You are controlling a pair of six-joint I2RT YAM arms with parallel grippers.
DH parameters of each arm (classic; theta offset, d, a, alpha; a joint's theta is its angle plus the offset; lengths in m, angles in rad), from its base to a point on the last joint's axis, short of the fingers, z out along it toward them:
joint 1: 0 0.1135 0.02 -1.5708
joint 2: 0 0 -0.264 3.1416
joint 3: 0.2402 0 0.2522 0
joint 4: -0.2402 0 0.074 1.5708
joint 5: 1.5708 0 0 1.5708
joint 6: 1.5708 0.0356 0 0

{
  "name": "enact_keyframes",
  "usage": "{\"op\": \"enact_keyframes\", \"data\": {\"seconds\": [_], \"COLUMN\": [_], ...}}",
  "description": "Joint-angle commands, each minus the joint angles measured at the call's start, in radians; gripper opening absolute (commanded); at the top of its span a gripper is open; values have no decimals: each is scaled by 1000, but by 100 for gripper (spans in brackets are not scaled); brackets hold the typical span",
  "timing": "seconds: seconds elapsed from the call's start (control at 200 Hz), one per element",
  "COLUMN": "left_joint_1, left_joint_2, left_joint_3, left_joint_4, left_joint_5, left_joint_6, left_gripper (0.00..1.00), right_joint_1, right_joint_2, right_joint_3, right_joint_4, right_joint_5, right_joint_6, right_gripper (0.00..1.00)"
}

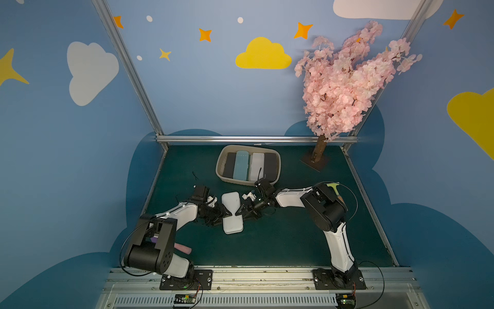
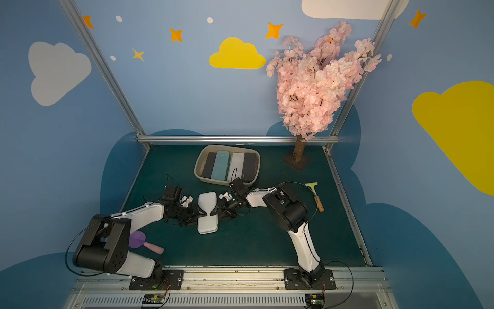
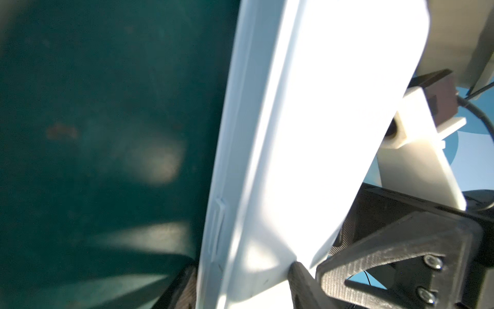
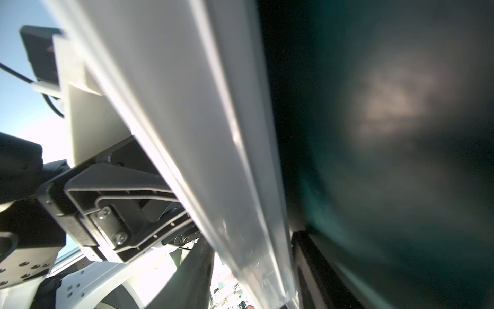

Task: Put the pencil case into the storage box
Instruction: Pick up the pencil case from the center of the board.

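Gleaming white, the pencil case [image 1: 230, 202] looks smooth, round-cornered.

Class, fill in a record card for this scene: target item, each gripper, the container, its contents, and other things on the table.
Target item: white pencil case, over the middle of the green table, outside the box
Left gripper: shut on one long edge of the case
Right gripper: shut on the opposite long edge
Container: beige storage box, at the far side
Contents: black case, light blue case, white case, second black case, side by side
Other things: blossom tree, scraper, purple paddle
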Motion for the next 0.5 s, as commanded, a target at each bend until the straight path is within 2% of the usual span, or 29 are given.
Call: {"op": "enact_keyframes", "data": {"seconds": [0.0,0.23,0.31,0.496], "left_joint_1": [-65,-63,-64,-28], "left_joint_2": [101,83,52,-117], "left_joint_3": [-71,-75,-64,-8], "left_joint_4": [131,119,77,-100], "left_joint_5": [7,9,-2,-53], "left_joint_6": [18,19,31,58], "left_gripper": [59,61,66,85], "right_joint_1": [69,73,63,17], "right_joint_2": [-54,-68,-97,-200], "right_joint_3": [51,57,56,116], "right_joint_4": [203,139,66,-427], "right_joint_5": [-122,-108,-85,20], "right_joint_6": [-31,-74,-114,-364], "right_gripper": [48,33,28,18]}}
